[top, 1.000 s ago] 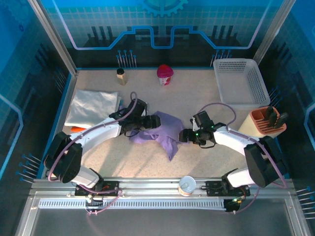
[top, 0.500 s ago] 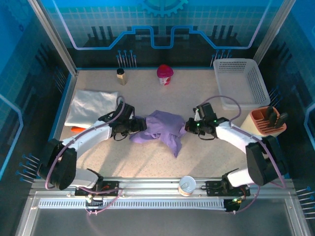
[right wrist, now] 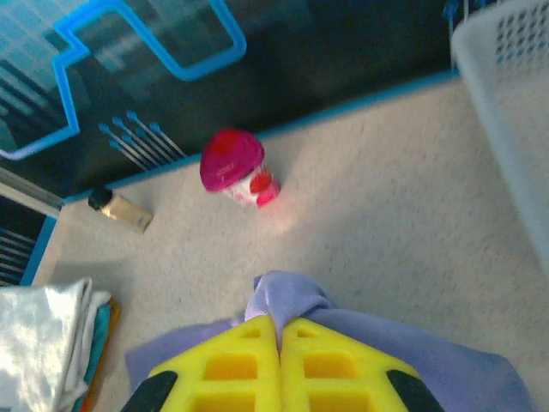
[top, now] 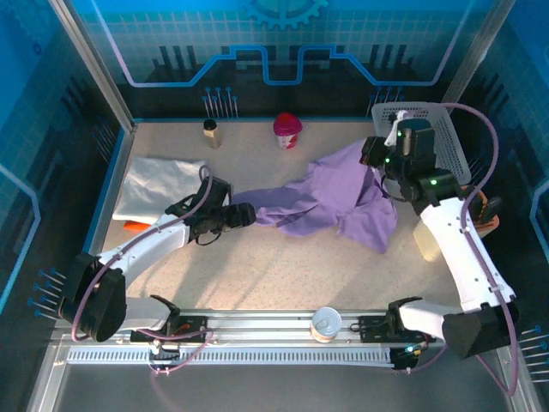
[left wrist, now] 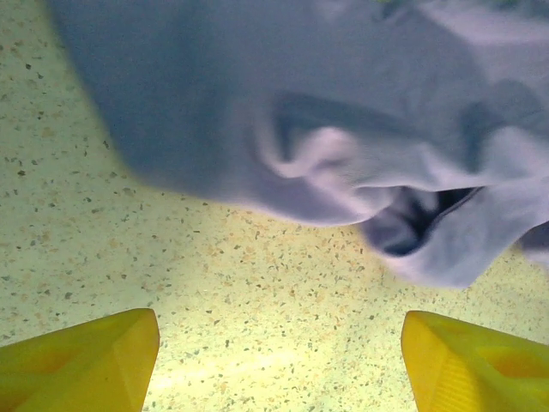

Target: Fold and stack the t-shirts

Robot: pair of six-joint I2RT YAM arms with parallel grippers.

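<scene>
The speckled table [top: 257,275] takes up the middle of the overhead view. The lavender t-shirt [top: 334,193] stretches across its middle, from left of centre up toward the upper right, where its end is raised. The white mesh basket [top: 453,150] sits at the upper right corner of the table. A white t-shirt [top: 159,187] lies folded at the left edge, with a sliver of orange t-shirt [top: 135,225] showing at its lower edge.

My right gripper [right wrist: 279,324] is clamped on a pinch of the lavender cloth, just in front of the basket, its yellow fingers pressed together. My left gripper [left wrist: 279,343] stands apart, holding nothing, over bare table, with the shirt's low end bunched just ahead of it.

A pink cup [top: 287,130] and a small bottle [top: 211,133] stand at the top edge.
</scene>
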